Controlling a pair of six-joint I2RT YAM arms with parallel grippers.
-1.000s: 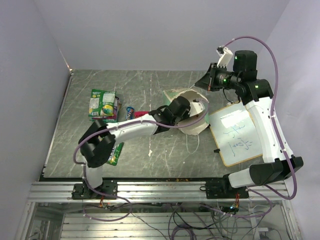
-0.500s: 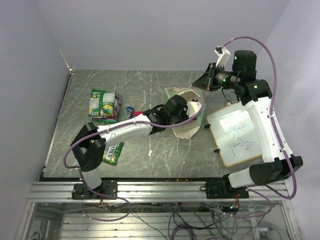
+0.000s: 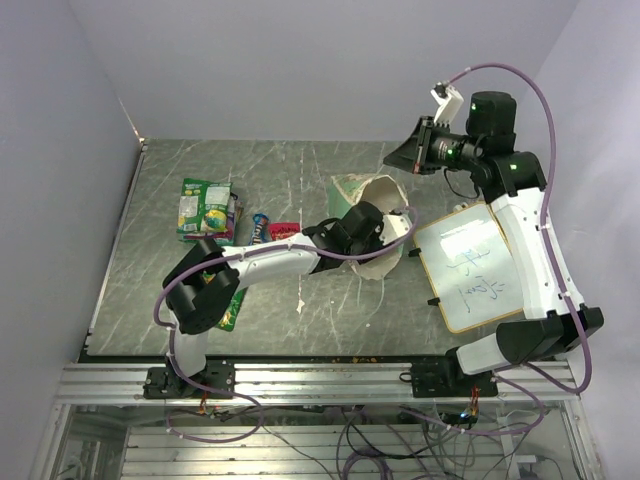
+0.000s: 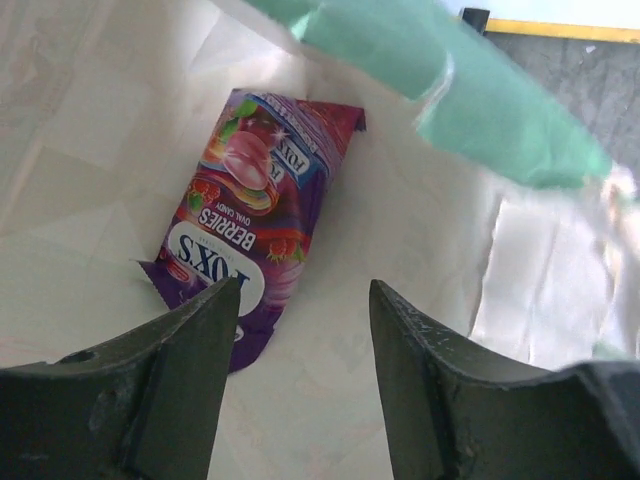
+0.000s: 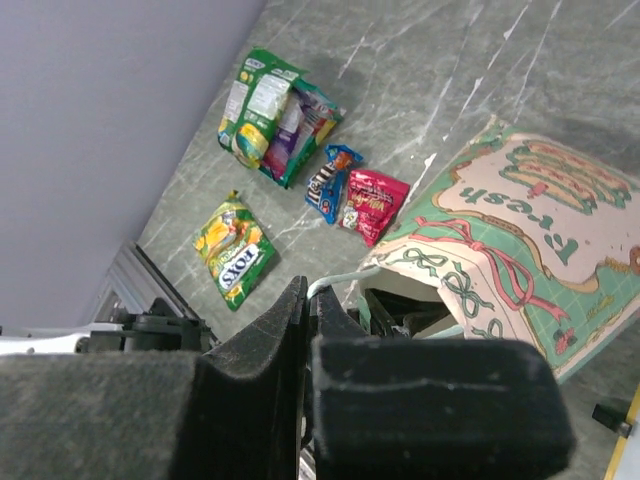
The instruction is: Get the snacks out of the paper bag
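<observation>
L end effector (image 4: 303, 292) has pushed deeper into the paper bag (image 3: 392, 258) vs a sec ago, and the bag's mouth has swung round a little; so this reads as reaching for what's left inside. Only the L wrist cam shows it: fingers apart, a purple candy bag (image 4: 255, 200) lying on the bag's inner wall just ahead of the tips, not gripped yet. R wrist cam shows what's already out on the worktop (image 5: 470, 70): green packs (image 5: 262, 110), blue bar (image 5: 328, 182), red packet (image 5: 372, 205), green candy bag (image 5: 238, 252). R end effector (image 5: 308, 298) hangs above the bag, fingers together; whether it pinches a handle string, can't tell.
</observation>
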